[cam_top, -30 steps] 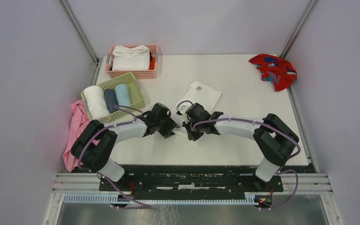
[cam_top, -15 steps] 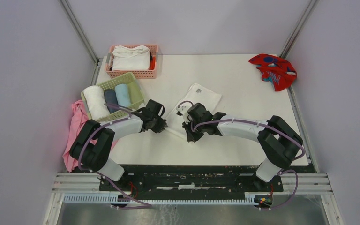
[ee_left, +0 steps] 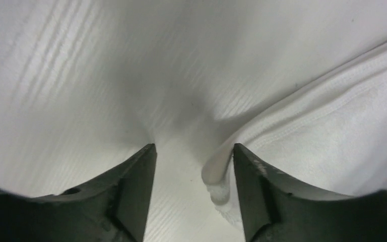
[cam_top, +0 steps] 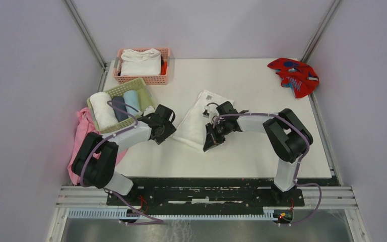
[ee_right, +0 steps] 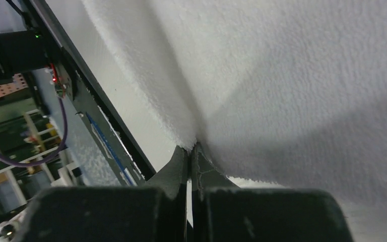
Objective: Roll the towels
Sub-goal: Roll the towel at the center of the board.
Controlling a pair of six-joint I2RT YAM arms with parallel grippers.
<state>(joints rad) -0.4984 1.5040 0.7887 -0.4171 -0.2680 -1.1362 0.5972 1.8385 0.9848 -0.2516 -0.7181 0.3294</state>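
Note:
A large white towel [cam_top: 195, 120] lies spread on the table's middle. My right gripper [cam_top: 211, 141] is at its near right edge, shut on the white towel's hem [ee_right: 191, 143]. My left gripper [cam_top: 171, 132] is at the towel's left edge with its jaws open. In the left wrist view a curled bit of the towel's edge [ee_left: 217, 176] lies between the fingers, against the right finger [ee_left: 254, 186], and nothing is pinched. A red towel with teal-blue marks [cam_top: 293, 75] lies crumpled at the far right corner. A light blue towel [cam_top: 132, 101] lies rolled in the green basket [cam_top: 147, 103].
The green basket also holds a rolled white towel [cam_top: 101, 108] and a dark blue one [cam_top: 119, 107]. A pink basket [cam_top: 142, 78] with folded white cloth stands at the back left. A plain pink cloth [cam_top: 83, 138] hangs off the table's left edge.
The left gripper drew back to the left, closed partway and opened again. The right gripper stayed in place with the hem, and the white towel lies much as before.

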